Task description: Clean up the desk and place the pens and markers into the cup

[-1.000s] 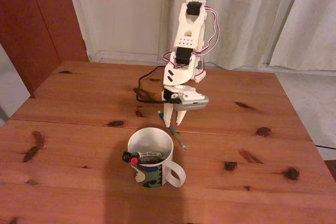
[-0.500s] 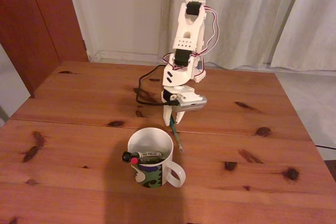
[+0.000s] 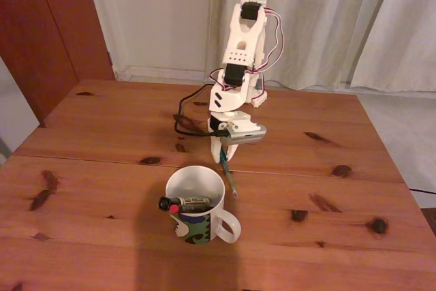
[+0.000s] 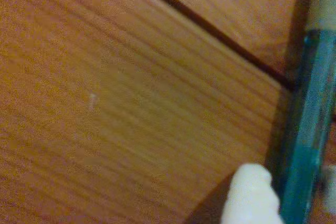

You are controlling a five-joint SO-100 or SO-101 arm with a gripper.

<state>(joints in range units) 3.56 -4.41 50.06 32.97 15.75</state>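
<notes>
Readable text: I am finding none in either view.
Cup [image 3: 197, 228]: its band is showing a green, dark and white pattern, no letters.
Marker in the cup [image 3: 189, 203]: something may be printed on the barrel, but it is looking too small and blurred for me to read.
Teal pen [image 4: 307, 129]: the barrel between my fingers [image 4: 251, 195] is showing no lettering in the blurred wrist view.
Arm [image 3: 242, 46]: the white casing is showing small holes, no label or number.
</notes>
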